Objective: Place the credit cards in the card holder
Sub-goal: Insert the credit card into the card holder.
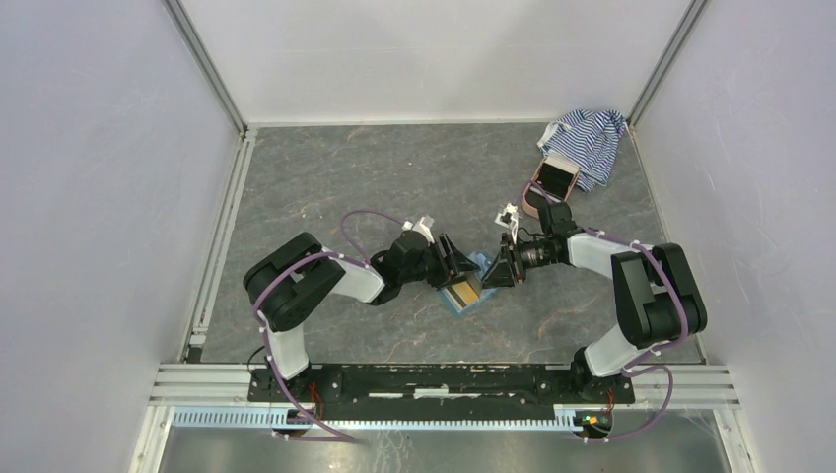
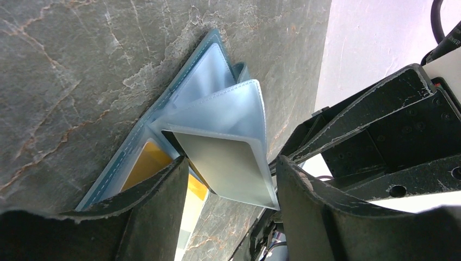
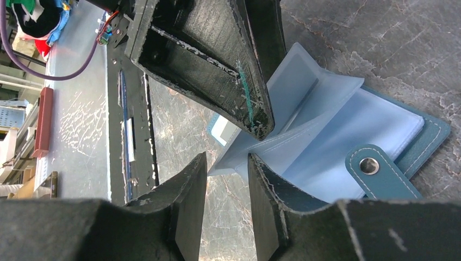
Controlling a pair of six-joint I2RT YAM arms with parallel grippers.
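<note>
The teal card holder (image 1: 477,262) lies open on the table between my two grippers, snap tab (image 3: 375,166) folded out. A tan-gold credit card (image 2: 142,166) sits in a lower sleeve. One clear sleeve stands up off the holder with a grey credit card (image 2: 217,157) inside it. My left gripper (image 2: 232,163) spans that card's width, one fingertip on its left edge and the other on its right corner. My right gripper (image 3: 228,157) faces it from the other side, its jaws apart, with the corner of a pale blue sleeve (image 3: 304,136) just beyond the tips.
A pink oval case (image 1: 554,177) lies at the back right, against a blue-white striped cloth (image 1: 590,138). White walls enclose the grey marbled table (image 1: 394,177) on three sides. The arms' mounting rail (image 1: 444,379) runs along the near edge.
</note>
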